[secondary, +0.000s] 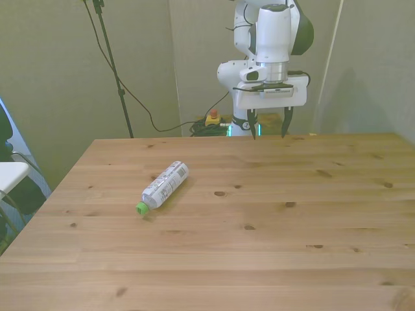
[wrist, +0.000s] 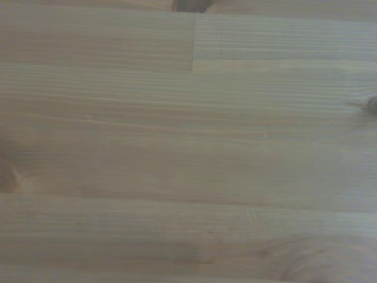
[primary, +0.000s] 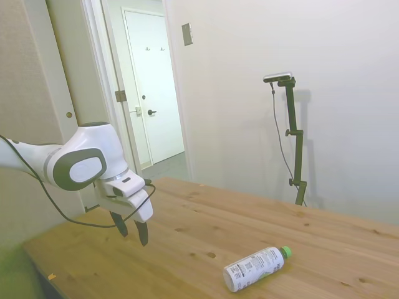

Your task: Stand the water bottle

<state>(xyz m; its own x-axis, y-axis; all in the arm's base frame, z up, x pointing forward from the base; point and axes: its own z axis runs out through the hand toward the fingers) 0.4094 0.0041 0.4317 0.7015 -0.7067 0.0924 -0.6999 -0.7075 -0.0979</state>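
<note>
The water bottle (primary: 254,268) (secondary: 165,186) lies on its side on the wooden table (primary: 206,224) (secondary: 259,220), on the front view's left. It is clear plastic with a white printed label, and its green cap (secondary: 141,208) points toward the table's near edge in the front view. My gripper (primary: 133,229) (secondary: 267,126) hangs open with nothing between its fingers, above the far edge of the table and well away from the bottle. The wrist view holds only bare wood grain (wrist: 188,153).
A door and wall stand behind the arm in the side view. Cables and a small red-and-yellow button box (secondary: 211,118) lie by my base behind the table in the front view.
</note>
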